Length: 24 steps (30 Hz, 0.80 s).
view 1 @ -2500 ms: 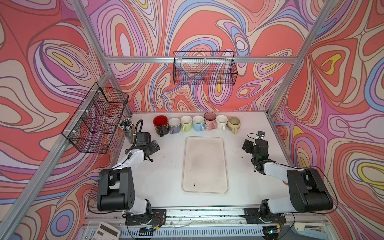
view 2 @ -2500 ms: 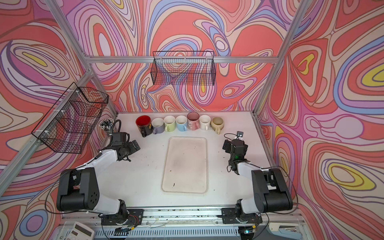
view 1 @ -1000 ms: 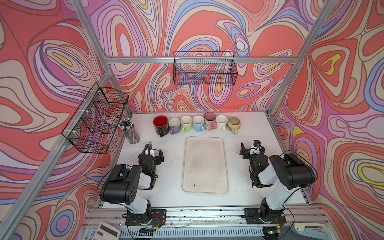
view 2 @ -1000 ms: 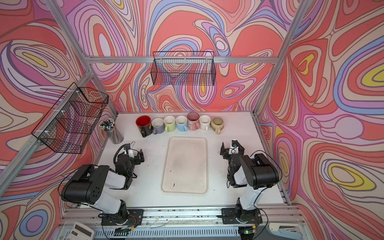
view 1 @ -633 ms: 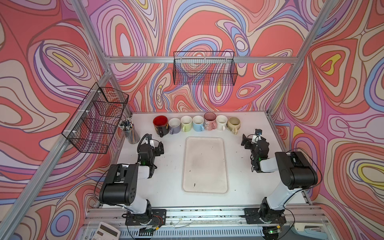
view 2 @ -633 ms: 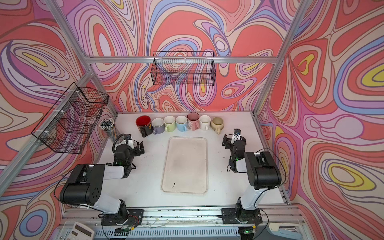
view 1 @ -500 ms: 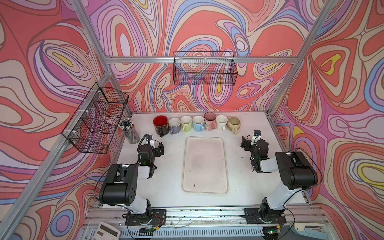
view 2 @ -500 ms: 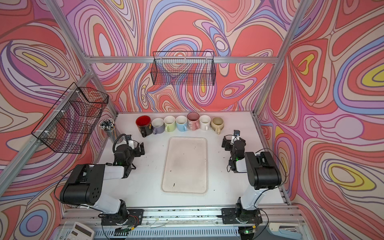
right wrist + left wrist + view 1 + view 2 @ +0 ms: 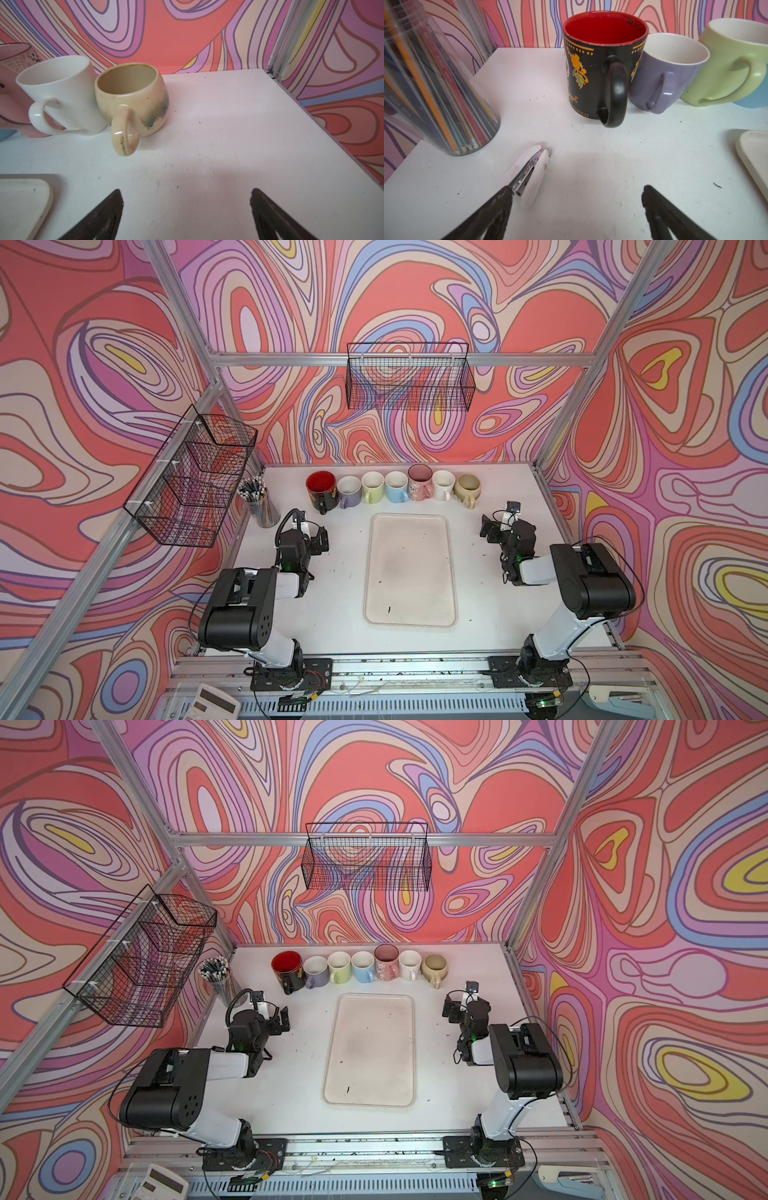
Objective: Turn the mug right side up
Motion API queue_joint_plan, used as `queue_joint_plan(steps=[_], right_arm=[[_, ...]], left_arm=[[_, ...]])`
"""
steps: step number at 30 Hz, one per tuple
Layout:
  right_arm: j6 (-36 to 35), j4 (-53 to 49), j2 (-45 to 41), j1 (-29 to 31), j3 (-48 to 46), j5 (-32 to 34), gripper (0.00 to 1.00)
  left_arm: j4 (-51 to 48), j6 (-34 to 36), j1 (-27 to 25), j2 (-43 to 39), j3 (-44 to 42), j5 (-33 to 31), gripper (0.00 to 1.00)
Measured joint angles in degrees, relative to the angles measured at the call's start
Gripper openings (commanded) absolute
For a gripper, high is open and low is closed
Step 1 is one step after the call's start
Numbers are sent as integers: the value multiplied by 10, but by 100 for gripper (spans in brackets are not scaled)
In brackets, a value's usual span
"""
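Once both arms were pulled back, left gripper and right gripper were left wide open and empty, every mug seen upright, so likely done.

Seven mugs of different colours stand upright, mouths up, side by side in one row, handles forward.

In the left wrist view the frame edge cuts off the pencil cup, the tray and the blue mug, which also sits mostly behind the green mug, and 1 end of the stapler is hidden behind a finger of the left gripper. In the right wrist view the edge cuts the pink mug, partly covered by the white mug.
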Motion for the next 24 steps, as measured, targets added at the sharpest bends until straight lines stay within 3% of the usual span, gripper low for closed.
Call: queue_joint_plan(steps=[24], right_arm=[[0, -2, 0, 0, 0, -1, 98]], left_arm=[[0, 0, 0, 0, 0, 10, 100]])
